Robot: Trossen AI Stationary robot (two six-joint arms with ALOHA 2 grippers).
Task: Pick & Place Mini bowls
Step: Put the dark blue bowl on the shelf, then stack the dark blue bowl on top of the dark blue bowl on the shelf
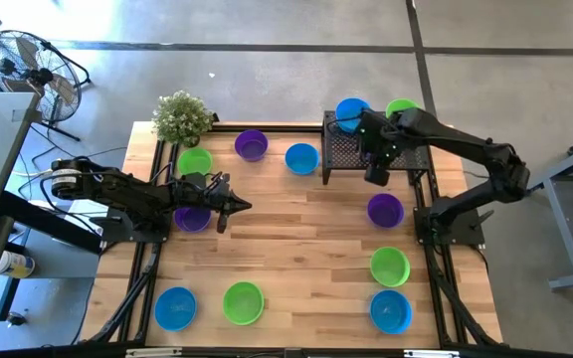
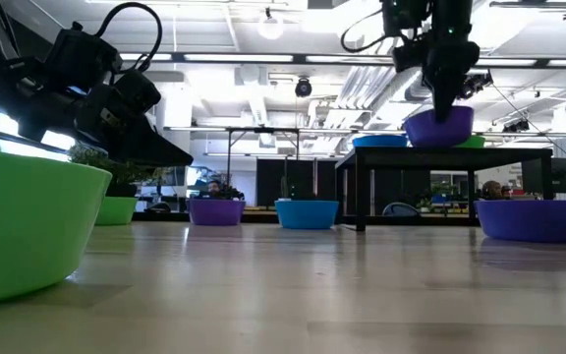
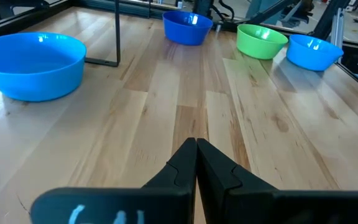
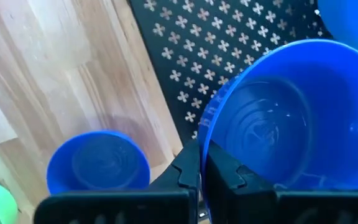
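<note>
right gripper (image 4: 201, 163) holds a mini bowl (image 4: 291, 112) over the black mesh stand (image 4: 229, 43)
its fingers pinch the bowl's rim; left gripper's (image 3: 196, 163) fingers are closed, empty, above the wooden surface (image 3: 185, 93).

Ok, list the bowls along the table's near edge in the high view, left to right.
Blue bowl → green bowl → blue bowl at the right corner.

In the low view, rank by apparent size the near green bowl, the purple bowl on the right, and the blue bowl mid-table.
1. Near green bowl: by far the largest, but it sits closest to the camera.
2. Purple bowl on the right.
3. Blue bowl mid-table: smallest, and farthest back.
Nearness likely causes the differences; true sizes may match.
</note>
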